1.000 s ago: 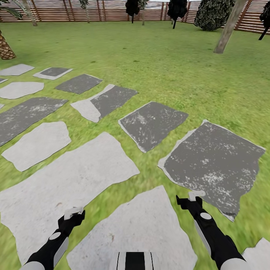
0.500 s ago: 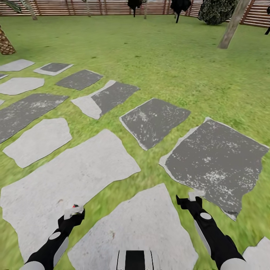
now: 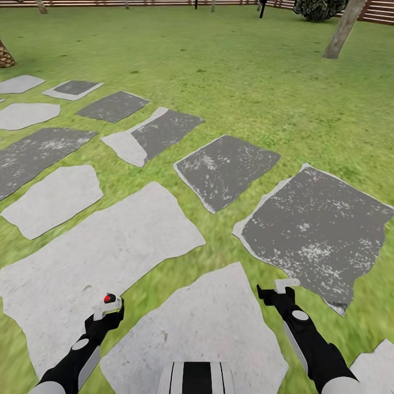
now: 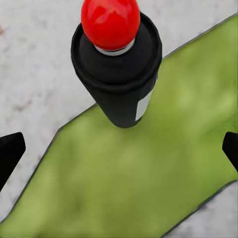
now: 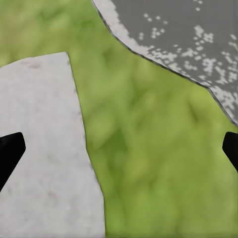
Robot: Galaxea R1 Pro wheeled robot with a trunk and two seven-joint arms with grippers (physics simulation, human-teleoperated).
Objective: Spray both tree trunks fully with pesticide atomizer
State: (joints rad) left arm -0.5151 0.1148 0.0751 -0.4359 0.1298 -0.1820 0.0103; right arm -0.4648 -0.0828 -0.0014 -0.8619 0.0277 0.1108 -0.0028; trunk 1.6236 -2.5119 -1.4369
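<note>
No brand or legible writing was found; the pesticide atomizer point(image 4: 117, 64) carried only a small blank white patch on its side. In the left wrist view it stood upright on a strip of the floor point(image 4: 129, 183) between pale paving slabs point(image 4: 34, 74), ahead of and centred between the left gripper point(image 4: 119, 148), whose fingers point(image 4: 10, 151) were spread wide and touched nothing. It was a black cylindrical can with a wider black collar and a glossy red round cap. In the head view its red cap point(image 3: 108, 298) showed just beyond the left gripper point(image 3: 106, 307), at about 7 o'clock. The right gripper point(image 3: 284, 285), at 5 o'clock, had its fingers point(image 5: 11, 148) spread over grass and slab edges. One tree trunk point(image 3: 342, 30) stood at 1 o'clock.
</note>
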